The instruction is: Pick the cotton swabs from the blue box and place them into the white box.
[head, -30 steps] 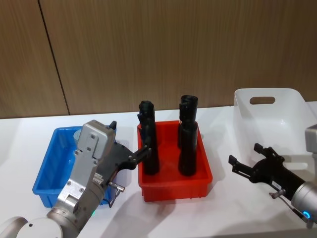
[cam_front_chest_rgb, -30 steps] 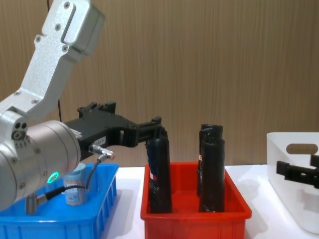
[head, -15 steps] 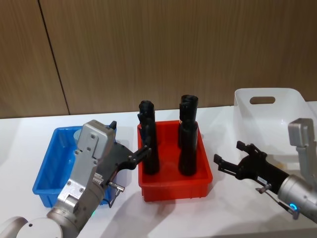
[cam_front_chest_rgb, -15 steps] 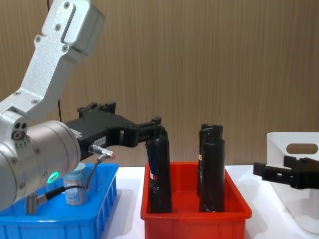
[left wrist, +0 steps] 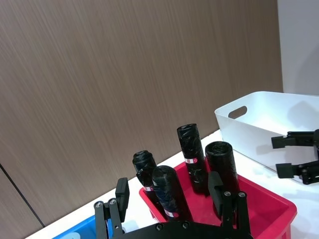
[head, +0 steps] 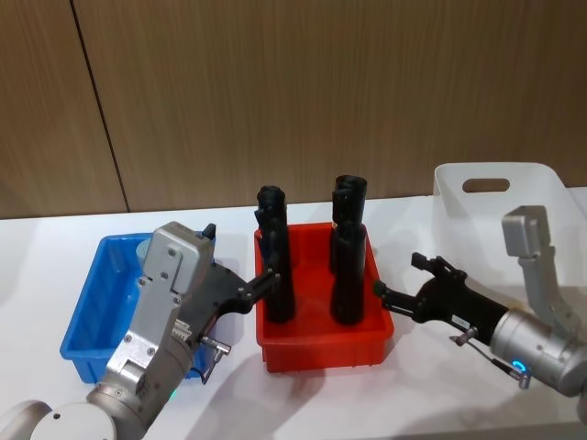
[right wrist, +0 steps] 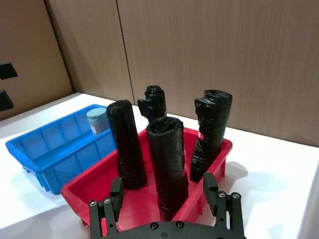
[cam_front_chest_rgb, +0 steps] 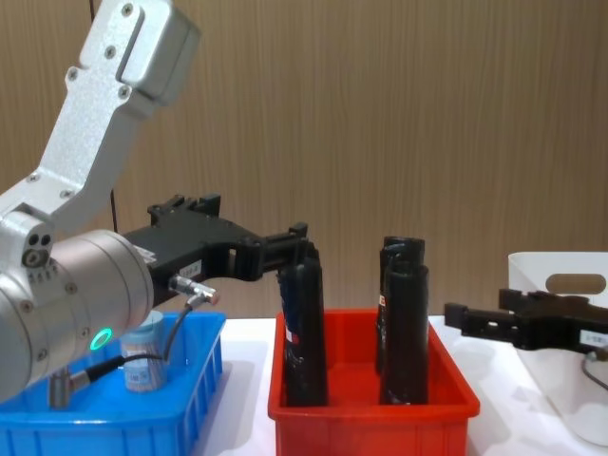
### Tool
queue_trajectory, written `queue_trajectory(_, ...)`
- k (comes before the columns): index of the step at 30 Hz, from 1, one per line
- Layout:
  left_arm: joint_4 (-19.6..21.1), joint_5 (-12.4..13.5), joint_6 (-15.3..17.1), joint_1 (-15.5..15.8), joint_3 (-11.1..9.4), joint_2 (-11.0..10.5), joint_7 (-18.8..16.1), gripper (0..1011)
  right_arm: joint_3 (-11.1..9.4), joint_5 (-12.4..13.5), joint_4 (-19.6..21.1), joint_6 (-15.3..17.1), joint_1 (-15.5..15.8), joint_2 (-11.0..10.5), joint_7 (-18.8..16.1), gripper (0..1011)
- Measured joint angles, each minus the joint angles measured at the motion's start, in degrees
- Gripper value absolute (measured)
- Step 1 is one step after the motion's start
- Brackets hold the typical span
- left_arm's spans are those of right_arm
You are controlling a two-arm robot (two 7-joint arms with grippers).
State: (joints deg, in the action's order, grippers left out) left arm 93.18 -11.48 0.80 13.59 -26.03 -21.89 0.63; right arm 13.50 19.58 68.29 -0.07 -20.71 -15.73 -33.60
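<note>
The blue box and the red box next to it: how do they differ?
The blue box holds a small swab tub with a pale lid; the red box holds four tall black tubes standing upright. The blue box sits at the table's left; the red box sits in the middle. Both are shallow plastic bins.

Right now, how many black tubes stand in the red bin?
4, all upright in the red bin: front left, back left, front right, back right.

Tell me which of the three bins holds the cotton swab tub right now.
The blue box, leftmost on the table. The cotton swabs tub stands in it; the red bin holds tall black tubes, and the white box stands farthest right.
</note>
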Motion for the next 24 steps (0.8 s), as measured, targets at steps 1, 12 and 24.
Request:
queue_trajectory(1,0.00,0.00,0.00,0.00,0.00,0.00,0.00,1003,0.10,-0.06,-0.31,0.00,-0.27,0.13,-0.16,1001)
queue_trajectory(12,0.00,0.00,0.00,0.00,0.00,0.00,0.00,1003,1.41,-0.67,-5.63,0.08,-4.81,2.32,-2.52,1001)
queue_trajectory(24,0.00,0.00,0.00,0.00,0.00,0.00,0.00,1003,2.41,-1.09,-12.81,-1.04,-9.67,4.47,-4.13,1001)
